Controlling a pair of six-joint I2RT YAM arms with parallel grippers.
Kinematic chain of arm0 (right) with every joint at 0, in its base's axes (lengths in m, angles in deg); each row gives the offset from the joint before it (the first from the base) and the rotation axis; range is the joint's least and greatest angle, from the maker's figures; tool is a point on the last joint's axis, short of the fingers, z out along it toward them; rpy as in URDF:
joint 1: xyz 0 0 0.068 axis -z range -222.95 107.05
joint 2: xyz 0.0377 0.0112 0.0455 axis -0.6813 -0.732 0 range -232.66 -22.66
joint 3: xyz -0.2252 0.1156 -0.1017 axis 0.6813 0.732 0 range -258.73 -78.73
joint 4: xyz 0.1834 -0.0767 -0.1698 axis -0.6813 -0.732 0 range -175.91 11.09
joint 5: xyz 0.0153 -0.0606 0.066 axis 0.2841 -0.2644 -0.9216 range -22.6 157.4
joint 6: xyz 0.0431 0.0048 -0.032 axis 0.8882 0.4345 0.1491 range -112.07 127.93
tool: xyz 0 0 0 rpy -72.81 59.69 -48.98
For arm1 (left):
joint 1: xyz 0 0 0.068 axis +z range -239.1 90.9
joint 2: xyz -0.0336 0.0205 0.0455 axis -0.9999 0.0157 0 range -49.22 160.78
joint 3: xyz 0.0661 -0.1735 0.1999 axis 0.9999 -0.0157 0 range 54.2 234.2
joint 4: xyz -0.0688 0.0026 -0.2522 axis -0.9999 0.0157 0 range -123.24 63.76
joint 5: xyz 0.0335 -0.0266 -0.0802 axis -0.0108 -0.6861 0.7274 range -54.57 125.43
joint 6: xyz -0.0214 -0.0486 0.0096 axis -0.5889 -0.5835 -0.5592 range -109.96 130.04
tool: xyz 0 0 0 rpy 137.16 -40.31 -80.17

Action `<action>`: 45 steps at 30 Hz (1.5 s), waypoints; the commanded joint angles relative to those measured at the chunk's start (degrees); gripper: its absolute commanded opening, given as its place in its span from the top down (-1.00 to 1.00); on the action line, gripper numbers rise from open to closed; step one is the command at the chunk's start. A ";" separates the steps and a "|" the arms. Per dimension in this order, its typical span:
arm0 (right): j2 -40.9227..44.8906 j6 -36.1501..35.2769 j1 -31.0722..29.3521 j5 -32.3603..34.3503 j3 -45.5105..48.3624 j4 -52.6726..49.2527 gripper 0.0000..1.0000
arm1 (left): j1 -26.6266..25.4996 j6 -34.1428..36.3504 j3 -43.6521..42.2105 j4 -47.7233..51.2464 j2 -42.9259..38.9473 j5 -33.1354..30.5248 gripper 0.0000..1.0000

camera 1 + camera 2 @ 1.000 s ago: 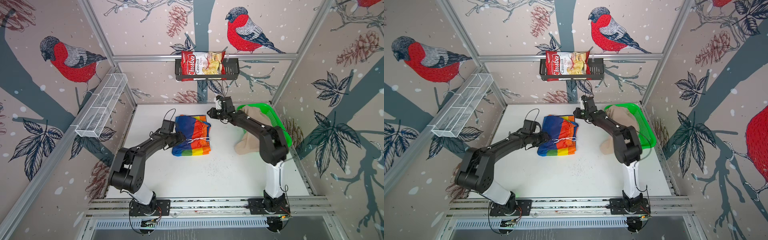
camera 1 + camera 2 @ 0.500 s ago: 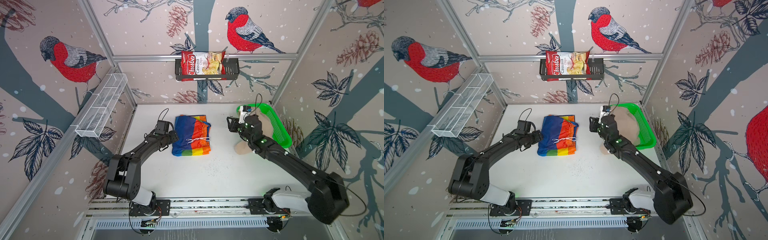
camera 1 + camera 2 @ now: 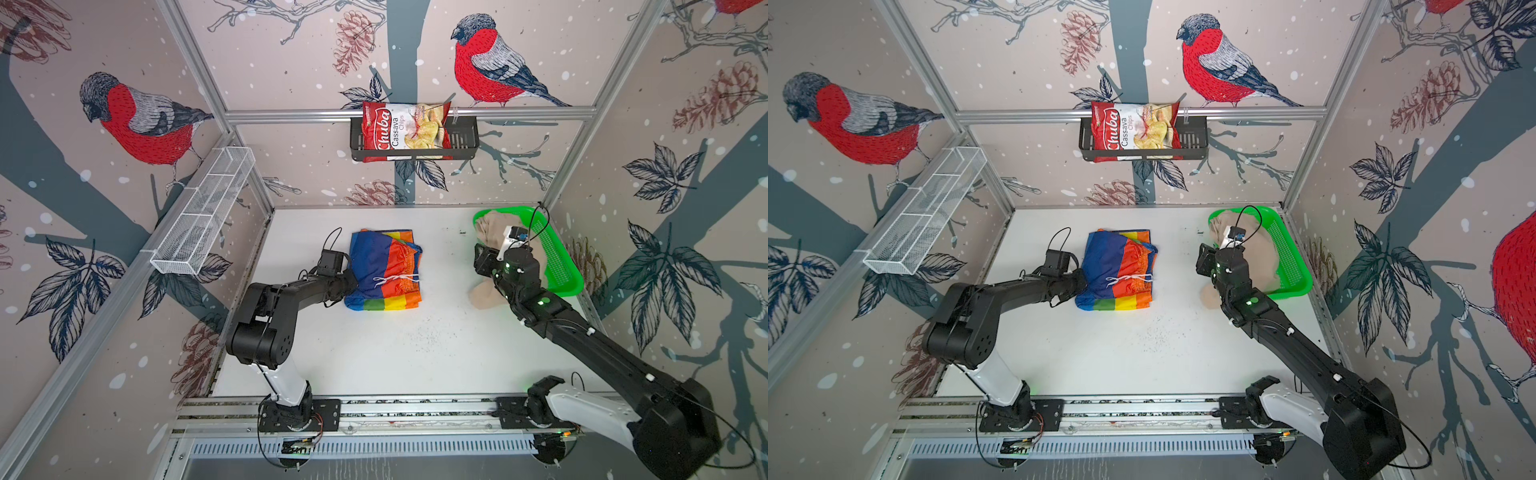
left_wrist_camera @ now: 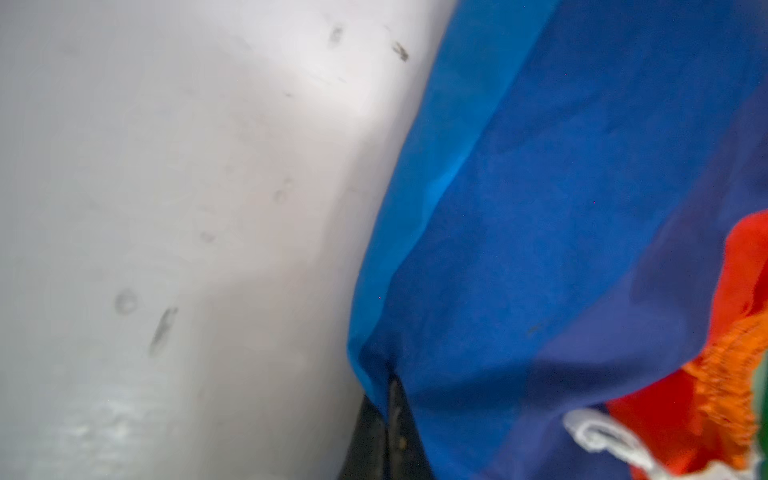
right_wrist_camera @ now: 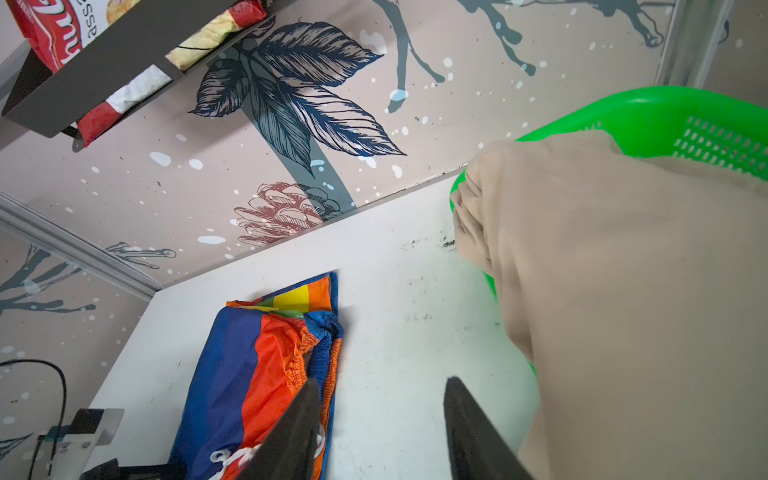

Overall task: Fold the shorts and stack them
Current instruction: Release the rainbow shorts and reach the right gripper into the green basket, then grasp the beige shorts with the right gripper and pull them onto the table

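Beige shorts [image 3: 483,294]: heaped in the green basket [image 3: 562,266], spilling over its rim onto the white table [image 3: 374,357].
Rainbow-striped shorts [image 3: 384,270]: folded flat mid-table, well apart from the beige pair.
My left gripper [image 4: 388,401]: clamped on the rainbow pair's blue edge, low at the table.
My right gripper [image 5: 382,384]: jaws parted, nothing between them, just beside the beige cloth.

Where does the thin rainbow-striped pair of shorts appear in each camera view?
In a top view: rainbow-striped shorts folded mid-picture on the white table.
In a top view: the same spot.
Left wrist: close up, blue fabric beside bare table.
Right wrist: part of the pile on the table.
Shared landmark: their white drawstring.
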 commanded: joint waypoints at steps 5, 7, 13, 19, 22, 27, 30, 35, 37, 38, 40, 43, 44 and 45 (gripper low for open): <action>-1.77 1.27 0.79 -0.40 -0.14 -0.74 0.03 | 10.39 1.07 11.10 2.43 6.79 -1.95 1.00; -2.28 1.18 0.87 -0.93 0.10 -0.59 0.04 | 14.82 3.36 18.63 7.49 10.82 -0.64 1.00; -4.16 1.62 1.37 -1.56 1.17 0.38 0.07 | 20.79 7.70 35.14 19.64 18.44 -8.31 1.00; -5.87 1.57 1.97 -1.49 0.91 0.46 0.09 | 25.77 6.50 41.76 24.13 22.17 -12.43 1.00; -6.48 1.56 2.31 -1.09 1.00 0.65 0.09 | 28.69 4.02 41.48 24.39 21.74 -14.40 1.00; -8.43 1.32 3.04 -1.62 0.52 0.95 0.10 | 31.87 2.90 40.77 21.88 21.15 -12.20 1.00; -9.87 1.12 3.39 -2.18 -0.44 0.92 0.12 | 31.97 3.05 43.45 23.55 23.17 -11.59 1.00; -12.51 1.28 3.65 -3.67 -1.55 0.74 0.15 | 31.97 2.05 42.87 23.96 23.03 -12.39 0.91; -12.52 1.10 3.60 -3.73 -1.64 0.66 0.13 | 31.97 2.05 42.01 24.32 21.57 -13.23 0.50; -12.44 1.12 3.66 -3.45 -1.77 0.37 0.11 | 31.97 1.85 41.30 24.40 20.64 -13.87 0.40; -11.99 0.63 3.83 -2.28 -2.34 -0.83 0.00 | 31.96 1.54 39.36 24.37 17.45 -15.57 0.19; -10.50 0.39 4.48 0.59 -3.22 -3.71 -0.27 | 31.97 1.58 36.54 23.99 11.67 -16.89 0.03; -10.40 0.39 4.81 1.73 -3.41 -4.76 -0.37 | 31.97 1.55 35.76 23.91 9.88 -16.88 -0.02; -8.94 0.47 5.37 3.25 -3.68 -5.95 -0.48 | 31.96 1.68 34.76 23.70 7.42 -16.63 -0.06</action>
